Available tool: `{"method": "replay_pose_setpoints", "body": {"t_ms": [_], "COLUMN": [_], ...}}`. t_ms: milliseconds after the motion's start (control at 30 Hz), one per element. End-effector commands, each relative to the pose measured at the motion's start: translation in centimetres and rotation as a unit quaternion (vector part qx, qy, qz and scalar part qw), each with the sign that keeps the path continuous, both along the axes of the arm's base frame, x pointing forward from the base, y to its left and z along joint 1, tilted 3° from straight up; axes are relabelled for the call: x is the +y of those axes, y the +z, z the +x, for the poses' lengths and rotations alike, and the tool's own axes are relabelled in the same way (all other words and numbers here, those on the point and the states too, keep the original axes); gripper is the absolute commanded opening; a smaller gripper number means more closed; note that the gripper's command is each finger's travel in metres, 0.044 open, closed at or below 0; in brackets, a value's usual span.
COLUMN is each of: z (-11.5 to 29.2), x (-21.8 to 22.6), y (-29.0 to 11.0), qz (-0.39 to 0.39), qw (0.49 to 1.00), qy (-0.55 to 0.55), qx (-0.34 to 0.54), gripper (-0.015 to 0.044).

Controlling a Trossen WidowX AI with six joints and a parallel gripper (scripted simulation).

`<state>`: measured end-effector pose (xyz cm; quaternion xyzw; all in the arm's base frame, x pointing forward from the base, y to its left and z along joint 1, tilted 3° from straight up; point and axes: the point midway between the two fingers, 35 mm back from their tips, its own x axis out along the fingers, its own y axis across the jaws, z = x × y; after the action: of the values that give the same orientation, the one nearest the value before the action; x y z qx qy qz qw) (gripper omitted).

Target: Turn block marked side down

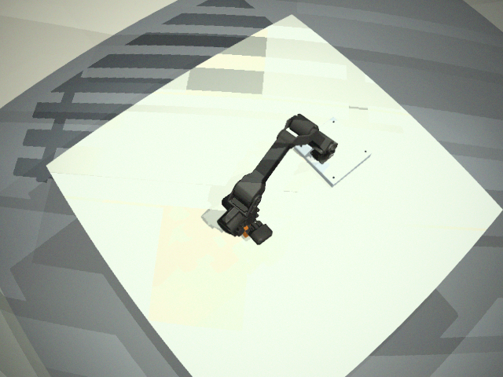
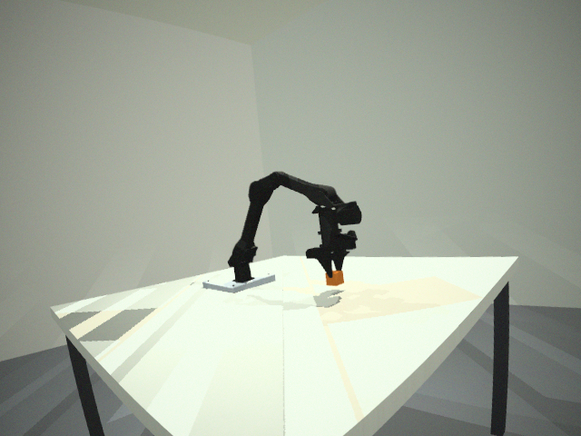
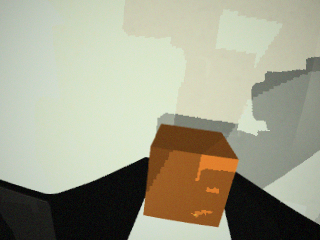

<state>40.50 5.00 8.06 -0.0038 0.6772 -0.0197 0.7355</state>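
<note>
The claw (image 3: 188, 190) is squeezing the orange block (image 3: 190, 176) tight between its fingers, and it is already up off the bench (image 2: 422, 300), so turn it next.

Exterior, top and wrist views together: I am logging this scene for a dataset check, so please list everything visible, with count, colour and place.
block: one, orange, with a lighter mark on the face toward the wrist camera; near the table's middle, pinched between the tool's fingers.
table: one, white top on dark legs; it carries everything else.
base plate: one, pale grey, flat on the table, beside the block in the exterior view.
floor: grey, with striped shadows, around the table.
walls: plain grey-green, behind the table.
arm: one, black, rising from the base plate and arching over to the block.
tool: one, black, pointing down, shut on the block.
</note>
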Motion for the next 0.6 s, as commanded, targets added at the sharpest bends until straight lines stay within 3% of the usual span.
{"method": "replay_pose_setpoints", "body": {"t_ms": [0,567], "z": [-0.07,0.12], "x": [-0.02,0.04], "y": [-0.08,-0.70], "qz": [-0.003,-0.006], "qw": [1.000,0.991], "qy": [0.003,0.009], "qx": [-0.019,-0.134], "gripper": [0.0000,0.0000]}}
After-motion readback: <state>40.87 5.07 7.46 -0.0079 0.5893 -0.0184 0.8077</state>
